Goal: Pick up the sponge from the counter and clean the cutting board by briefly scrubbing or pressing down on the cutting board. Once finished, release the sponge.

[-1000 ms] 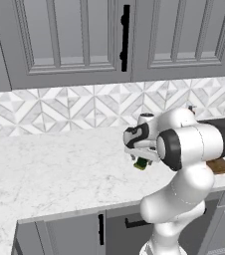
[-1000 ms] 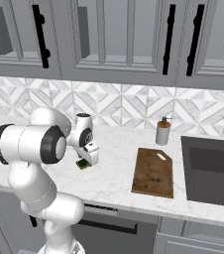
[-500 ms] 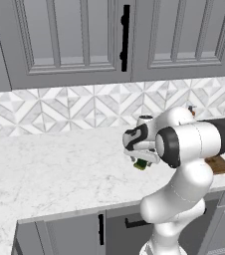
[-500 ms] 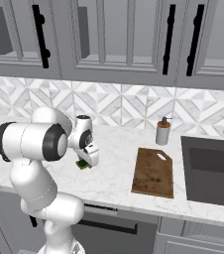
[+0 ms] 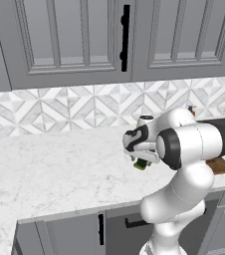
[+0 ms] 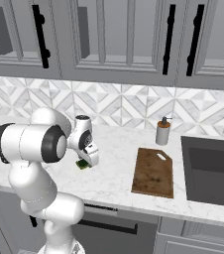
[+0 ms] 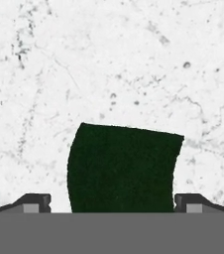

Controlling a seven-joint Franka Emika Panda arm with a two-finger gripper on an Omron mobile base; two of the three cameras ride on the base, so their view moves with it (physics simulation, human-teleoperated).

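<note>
Sponge (image 7: 121, 166) between spread gripper (image 7: 113, 202) tips

The tabletop (image 7: 134, 59) looks like polished white marble — smooth, with faint grey veins and specks. The sponge (image 7: 121, 168) has a dark green top, matt and finely rough, like scouring fibre; a yellow-green layer shows beneath it in the left base view. The cutting board (image 6: 153, 172) is reddish-brown wood with visible grain — a dull, satin finish. The pincer (image 7: 112, 202) tips look like dark matt plastic.
</note>
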